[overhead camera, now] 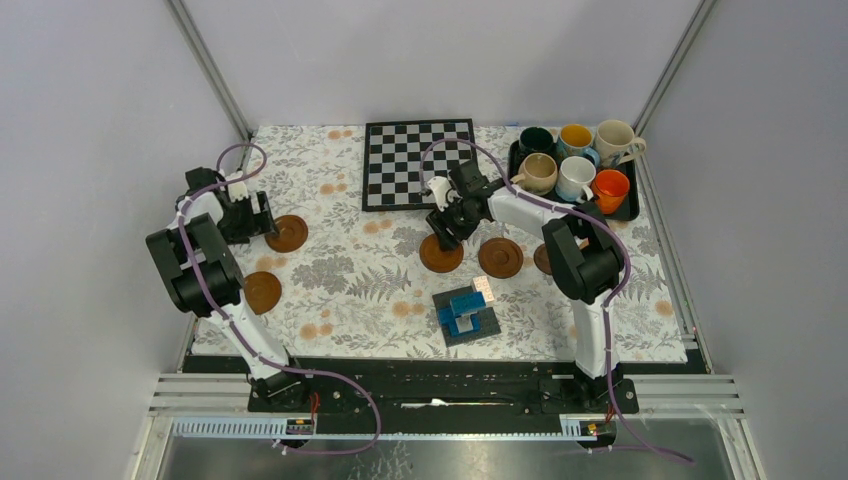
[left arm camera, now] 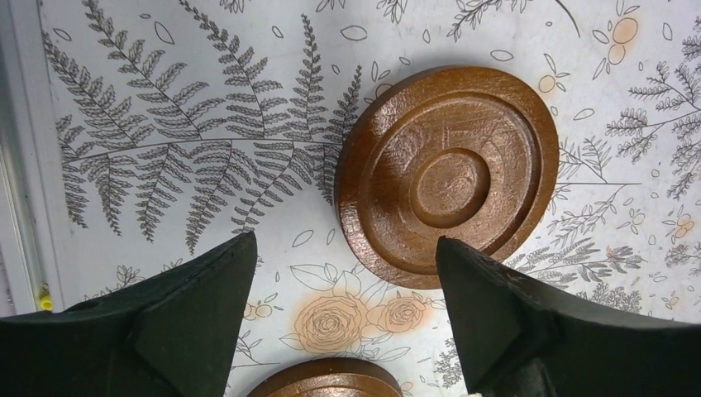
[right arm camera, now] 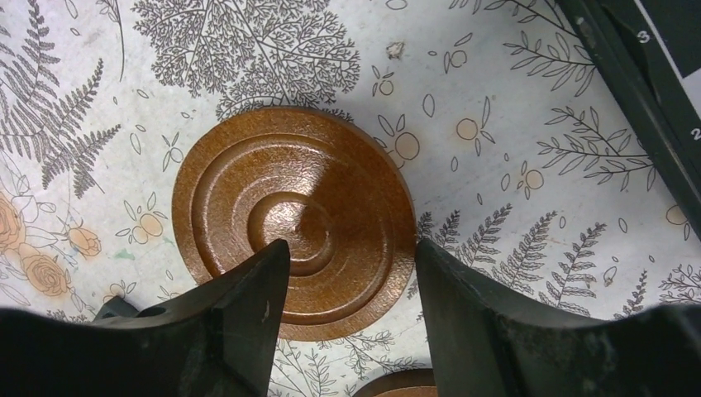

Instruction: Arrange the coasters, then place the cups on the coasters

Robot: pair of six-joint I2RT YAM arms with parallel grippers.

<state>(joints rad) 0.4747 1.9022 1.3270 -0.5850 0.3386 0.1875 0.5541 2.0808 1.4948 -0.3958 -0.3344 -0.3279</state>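
Brown wooden coasters lie on the floral cloth: two on the left (overhead camera: 287, 233) (overhead camera: 262, 292), two mid-table (overhead camera: 441, 253) (overhead camera: 500, 257), and one (overhead camera: 543, 258) partly hidden behind the right arm. Six cups stand on the black tray (overhead camera: 631, 207): dark green (overhead camera: 536, 141), blue (overhead camera: 576, 137), cream (overhead camera: 617, 140), beige (overhead camera: 538, 172), white (overhead camera: 575, 177), orange (overhead camera: 610, 188). My left gripper (left arm camera: 345, 248) is open just short of a ringed coaster (left arm camera: 449, 174). My right gripper (right arm camera: 351, 244) is open above a coaster (right arm camera: 293, 219); one finger is over its centre, the other just past its rim.
A chessboard (overhead camera: 418, 163) lies at the back middle, its edge (right arm camera: 653, 91) close to the right gripper. A blue block stack on a grey plate (overhead camera: 466, 312) sits near the front. Another coaster's rim (left arm camera: 326, 379) shows under the left gripper.
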